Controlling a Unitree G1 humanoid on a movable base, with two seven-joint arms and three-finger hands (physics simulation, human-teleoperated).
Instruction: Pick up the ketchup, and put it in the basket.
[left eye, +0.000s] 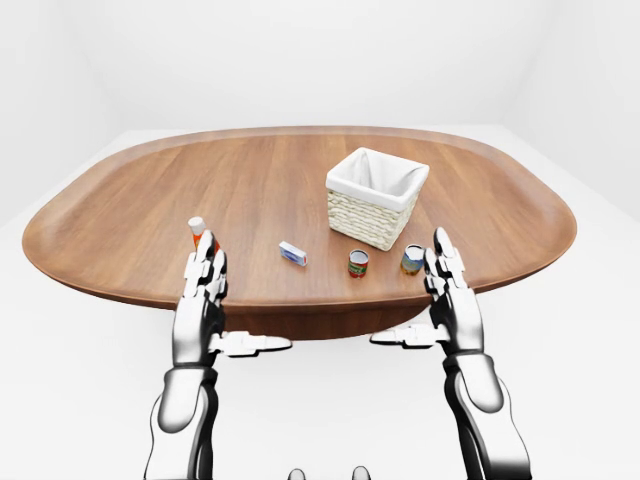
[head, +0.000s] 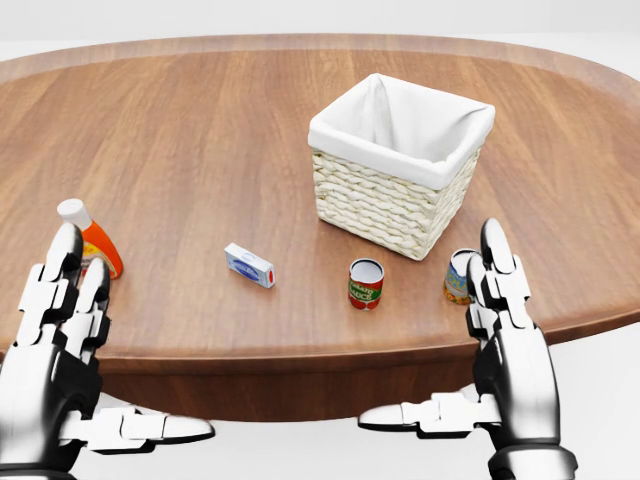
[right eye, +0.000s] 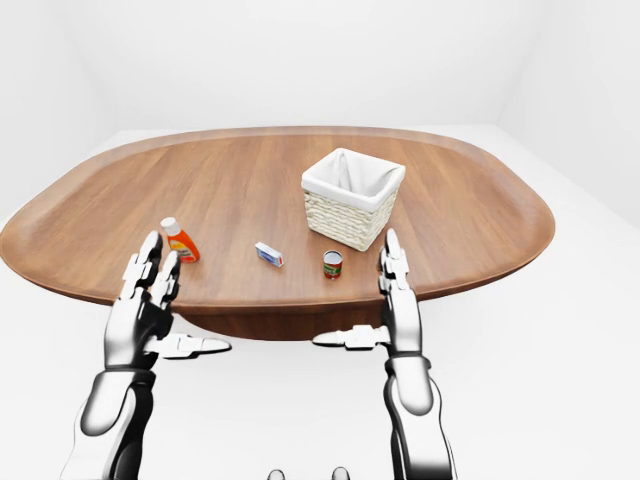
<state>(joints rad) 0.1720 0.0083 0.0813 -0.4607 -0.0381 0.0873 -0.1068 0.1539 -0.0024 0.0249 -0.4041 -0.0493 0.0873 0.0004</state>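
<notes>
The basket (head: 395, 190) is sitting mid-table on the wooden table (head: 200, 130); the left hand (head: 55, 345) and right hand (head: 505, 340) are hovering spread open, holding nothing. The ketchup (right eye: 180, 241) is standing near-left: likely light, slick plastic, best gripped around its body

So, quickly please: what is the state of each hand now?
Left hand: open, holding nothing, near the ketchup.
Right hand: open, holding nothing.
</notes>
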